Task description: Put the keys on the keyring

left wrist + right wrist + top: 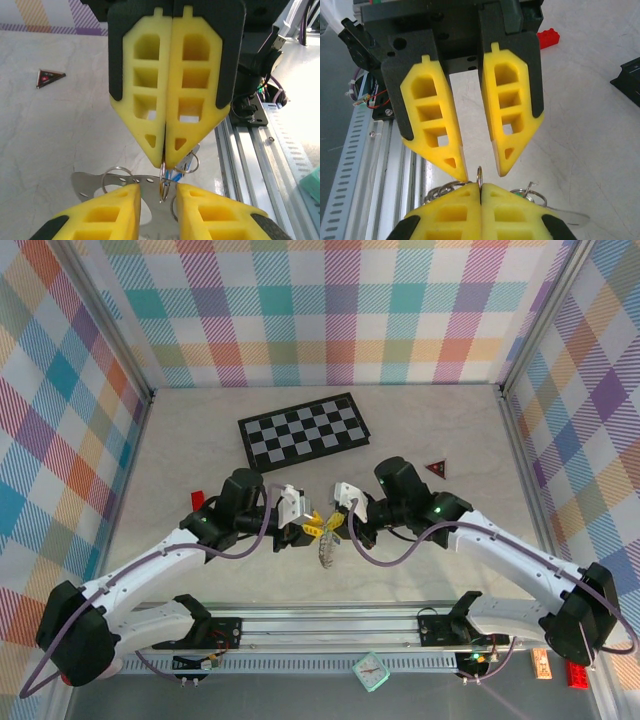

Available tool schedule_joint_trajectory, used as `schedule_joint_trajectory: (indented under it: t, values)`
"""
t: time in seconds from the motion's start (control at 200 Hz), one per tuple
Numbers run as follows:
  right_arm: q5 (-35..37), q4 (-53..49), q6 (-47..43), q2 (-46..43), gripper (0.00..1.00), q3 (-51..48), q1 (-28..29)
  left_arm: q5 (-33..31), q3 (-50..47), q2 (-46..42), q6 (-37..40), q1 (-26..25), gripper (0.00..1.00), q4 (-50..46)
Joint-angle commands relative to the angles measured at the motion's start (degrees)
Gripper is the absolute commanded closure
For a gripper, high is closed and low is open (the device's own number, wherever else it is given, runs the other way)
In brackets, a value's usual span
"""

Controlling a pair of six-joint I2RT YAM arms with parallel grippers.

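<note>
Both arms reached inward from their bases and met tip to tip over the middle of the desk (200, 450), near its front edge, each forearm angled toward the other. The right hand (343, 512) was fully closed: in the right wrist view its yellow pads (450, 215) met with no gap, and a thin silver loop of the keyring (479, 175) stood up from between their tips. The left wrist view confirmed this, with the right hand (164, 161) pinching that loop at its fingertips. The left hand (298, 522) faced it, set to a narrow opening. Its two fingers (432, 130) stood apart on either side of the loop, and no contact with the wire could be confirmed. In the left wrist view the left hand (159, 207) showed the same gap, with the keyring (162, 184) in it and a flat perforated metal piece (92, 182) and further rings behind. In the top view the keyring (325, 548) extended from the fingertips toward the near rail. The chessboard (305, 430) lay well apart at the far side, and the dark red triangle (435, 468) lay to the right.
</note>
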Motion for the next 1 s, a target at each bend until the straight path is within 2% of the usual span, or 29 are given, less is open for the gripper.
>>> schedule_joint_trajectory:
  t: [0.0,0.215,0.37,0.42,0.51,0.64,0.785,0.995]
  values:
    - [-2.22,-0.94,-2.55,0.98,1.00,2.59,0.73,0.45,2.01,0.60,1.61,-0.63,0.77,-1.91]
    - [-2.74,-0.77,-3.09,3.14,1.00,3.84,2.29,0.63,2.28,0.96,1.37,-0.63,0.84,-1.47]
    - [-1.36,-0.58,-2.85,3.09,1.00,3.40,2.52,0.54,2.36,0.62,1.42,-0.63,0.99,-1.86]
    - [-0.17,0.02,-2.09,2.16,1.00,2.66,2.52,0.55,2.30,0.57,1.48,-0.63,1.00,-2.13]
    - [2.85,1.94,-0.20,-0.40,0.82,0.58,2.42,0.88,2.07,0.36,1.45,-0.59,1.00,-2.12]
    - [6.48,2.23,1.78,-4.63,0.70,-2.67,2.25,1.28,0.92,0.01,-0.29,-0.63,1.00,0.22]
    - [5.95,2.05,3.77,-7.76,0.63,-6.52,2.23,1.75,-0.69,-0.28,-2.80,-0.63,1.00,3.70]
    - [5.12,5.46,6.35,-6.59,0.60,-9.67,2.25,2.04,-1.31,-0.38,-3.31,-0.63,1.00,4.69]
